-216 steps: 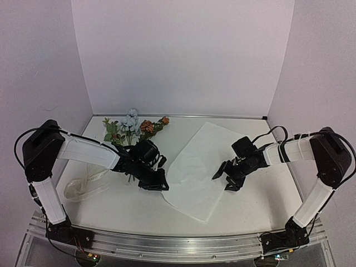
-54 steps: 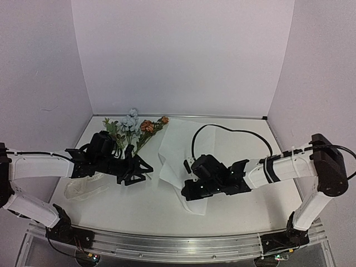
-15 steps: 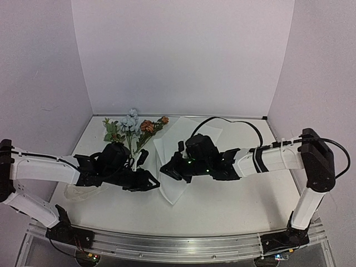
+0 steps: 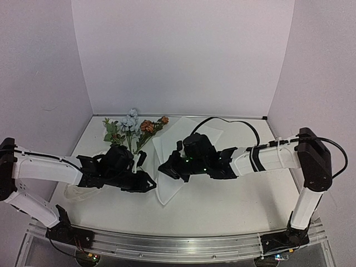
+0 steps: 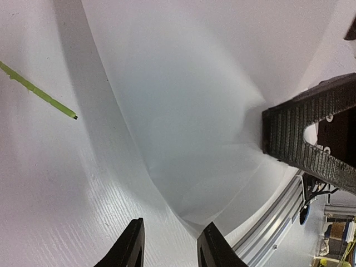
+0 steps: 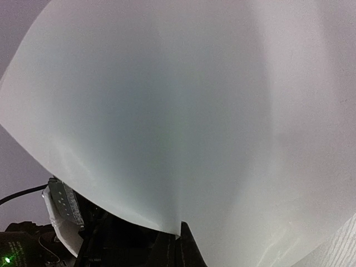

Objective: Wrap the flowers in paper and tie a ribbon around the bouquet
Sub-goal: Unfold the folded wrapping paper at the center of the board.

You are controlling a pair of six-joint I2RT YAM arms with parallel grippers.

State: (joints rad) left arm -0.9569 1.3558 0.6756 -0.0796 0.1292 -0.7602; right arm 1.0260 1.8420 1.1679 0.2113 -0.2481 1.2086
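Observation:
The flowers (image 4: 133,129) lie at the back left of the table, blooms toward the wall. One green stem tip (image 5: 39,92) shows in the left wrist view. The white paper (image 4: 166,190) is lifted and folded in the middle. My right gripper (image 4: 165,168) is shut on the paper's edge (image 6: 183,139), which fills the right wrist view above the right gripper (image 6: 176,247). My left gripper (image 4: 149,183) is low beside the sheet's near corner (image 5: 189,217). Seen from its wrist, the left gripper (image 5: 172,250) is open and grips nothing. The ribbon (image 4: 75,192) lies partly hidden under the left arm.
White walls enclose the table on three sides. The metal rail (image 5: 278,217) runs along the front edge close to the paper's near corner. The right arm's black cable (image 4: 233,123) loops over the back part of the sheet. The two grippers are close together.
The right gripper has dragged the paper from the right-centre of the table leftward toward the flowers, folding it up. In the last half second both grippers shifted only slightly.

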